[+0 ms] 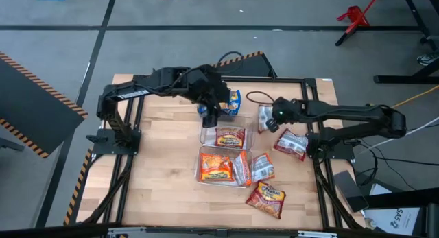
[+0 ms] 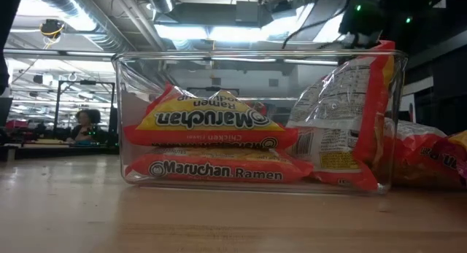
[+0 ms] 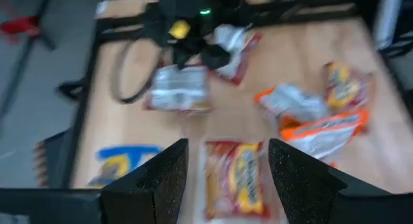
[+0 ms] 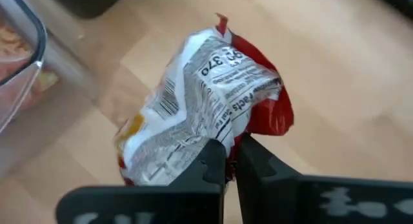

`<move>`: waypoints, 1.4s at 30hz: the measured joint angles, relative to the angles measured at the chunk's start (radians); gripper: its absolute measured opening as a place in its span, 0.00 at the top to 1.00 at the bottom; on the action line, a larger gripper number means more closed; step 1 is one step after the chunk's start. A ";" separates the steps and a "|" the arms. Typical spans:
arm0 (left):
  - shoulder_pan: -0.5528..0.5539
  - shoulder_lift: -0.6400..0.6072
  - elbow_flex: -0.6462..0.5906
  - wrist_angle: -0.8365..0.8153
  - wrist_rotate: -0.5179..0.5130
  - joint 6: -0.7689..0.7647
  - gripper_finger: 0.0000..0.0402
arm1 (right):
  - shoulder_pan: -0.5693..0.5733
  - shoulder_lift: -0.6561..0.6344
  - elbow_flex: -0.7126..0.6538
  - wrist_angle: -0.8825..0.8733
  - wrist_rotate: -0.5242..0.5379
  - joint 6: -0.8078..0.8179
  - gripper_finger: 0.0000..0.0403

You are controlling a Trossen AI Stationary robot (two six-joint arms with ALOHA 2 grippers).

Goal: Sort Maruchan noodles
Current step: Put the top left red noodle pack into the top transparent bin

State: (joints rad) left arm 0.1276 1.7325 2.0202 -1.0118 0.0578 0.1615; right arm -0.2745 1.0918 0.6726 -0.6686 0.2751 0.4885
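Holding two orange packets (image 1: 217, 167) in the near clear bin (image 1: 203, 177), one in the far bin (image 1: 206, 136), right gripper (image 4: 230, 161) pinching a red-and-silver packet (image 4: 206, 108), left gripper (image 3: 227, 166) half open above the bench (image 1: 164, 162).

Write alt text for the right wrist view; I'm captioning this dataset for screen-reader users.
The right gripper, jaws shut, pinches the edge of a crumpled red-and-silver noodle packet, its printed back side showing, over the light wooden table. The rim of a clear plastic bin shows at one edge of the picture.
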 joint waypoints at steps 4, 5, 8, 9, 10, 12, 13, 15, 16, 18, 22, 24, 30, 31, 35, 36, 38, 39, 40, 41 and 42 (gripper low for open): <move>0.035 0.000 -0.097 0.153 0.143 -0.005 0.48 | 0.000 -0.064 0.034 -0.031 0.040 -0.007 1.00; 0.044 0.000 -0.135 0.195 0.159 -0.012 0.48 | 0.000 -0.082 0.037 -0.040 0.043 -0.007 1.00; 0.075 0.002 -0.273 0.343 0.198 -0.028 0.48 | 0.000 -0.127 0.044 -0.040 0.046 -0.008 1.00; 0.087 0.002 -0.318 0.409 0.212 -0.040 0.48 | 0.000 -0.141 0.044 -0.043 0.045 -0.007 1.00; 0.101 0.002 -0.363 0.485 0.233 -0.056 0.48 | 0.000 -0.156 0.044 -0.045 0.043 -0.004 1.00; 0.133 0.002 -0.448 0.636 0.291 -0.103 0.48 | 0.000 -0.183 0.044 -0.045 0.036 0.000 1.00; 0.151 0.002 -0.488 0.706 0.314 -0.134 0.48 | -0.001 -0.194 0.044 -0.045 0.029 0.001 1.00; 0.188 0.002 -0.554 0.830 0.341 -0.197 0.48 | -0.001 -0.217 0.044 -0.042 0.020 0.001 1.00; 0.205 0.002 -0.581 0.886 0.350 -0.222 0.48 | -0.001 -0.229 0.044 -0.039 0.018 0.001 1.00; 0.232 0.002 -0.630 0.994 0.366 -0.279 0.48 | -0.001 -0.250 0.044 -0.029 0.008 0.000 1.00; 0.257 0.002 -0.697 1.192 0.427 -0.403 0.45 | -0.001 -0.288 0.044 0.030 -0.018 -0.014 1.00; 0.257 0.002 -0.720 1.243 0.426 -0.443 0.43 | -0.001 -0.302 0.052 0.057 -0.024 -0.026 1.00; 0.250 0.002 -0.760 1.300 0.406 -0.539 0.37 | -0.001 -0.310 0.134 0.076 -0.013 -0.103 1.00; 0.247 0.002 -0.764 1.298 0.391 -0.553 0.36 | 0.000 -0.310 0.153 0.078 -0.012 -0.115 1.00; 0.238 0.002 -0.769 1.333 0.356 -0.635 0.34 | 0.000 -0.309 0.221 0.093 -0.009 -0.164 1.00; 0.238 0.002 -0.769 1.349 0.356 -0.658 0.33 | 0.000 -0.309 0.238 0.097 -0.009 -0.177 1.00; 0.238 0.002 -0.769 1.378 0.352 -0.693 0.33 | 0.000 -0.309 0.269 0.102 -0.010 -0.196 1.00; 0.238 0.002 -0.769 1.394 0.351 -0.706 0.33 | 0.000 -0.309 0.282 0.103 -0.013 -0.205 1.00; 0.238 0.002 -0.769 1.408 0.351 -0.710 0.33 | 0.000 -0.309 0.292 0.103 -0.014 -0.210 1.00; 0.238 0.002 -0.769 1.420 0.351 -0.712 0.33 | 0.000 -0.309 0.300 0.102 -0.014 -0.215 1.00; 0.239 0.002 -0.769 1.427 0.351 -0.721 0.33 | 0.000 -0.309 0.305 0.109 -0.017 -0.222 1.00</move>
State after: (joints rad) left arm 0.3664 1.7340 1.2514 0.4156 0.4086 -0.5594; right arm -0.2749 0.7830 0.9774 -0.5601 0.2578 0.2664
